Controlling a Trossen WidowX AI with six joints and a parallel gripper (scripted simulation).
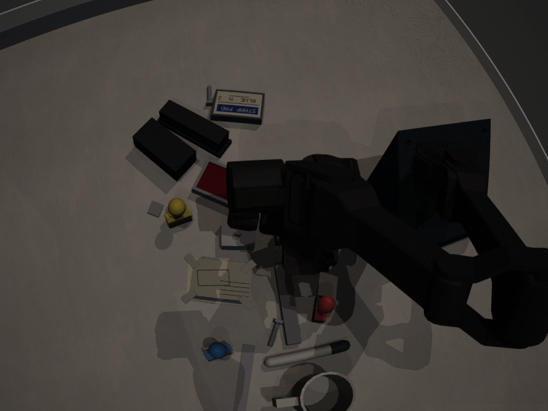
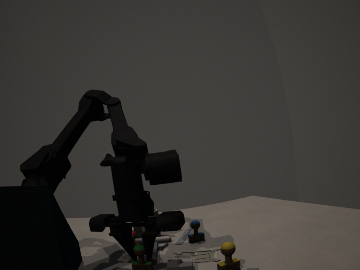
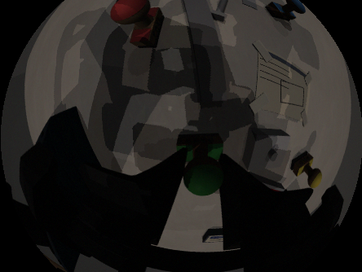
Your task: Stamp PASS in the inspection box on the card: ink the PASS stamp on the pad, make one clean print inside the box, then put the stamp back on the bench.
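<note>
The green-knobbed PASS stamp (image 1: 278,239) (image 2: 141,265) (image 3: 203,179) stands upright on the bench, mostly hidden under the arm in the top view. My gripper (image 2: 141,259) (image 3: 203,155) is slightly open around the stamp's neck, fingertips low, just above its base. The card (image 1: 192,287) (image 3: 271,102) is taped down at the corners. Its inspection box (image 1: 197,277) (image 3: 303,96) shows no print that I can make out. The open red ink pad (image 1: 215,180) is partly hidden by the arm.
A grey block with a knob (image 1: 229,240) (image 3: 265,152) stands between stamp and card. Yellow (image 1: 177,207) (image 2: 228,249), red (image 1: 326,305) (image 3: 131,10) and blue (image 1: 217,350) (image 2: 195,224) stamps stand around. A grey bar (image 1: 289,318), a marker (image 1: 300,355) and a mug (image 1: 305,400) lie beyond.
</note>
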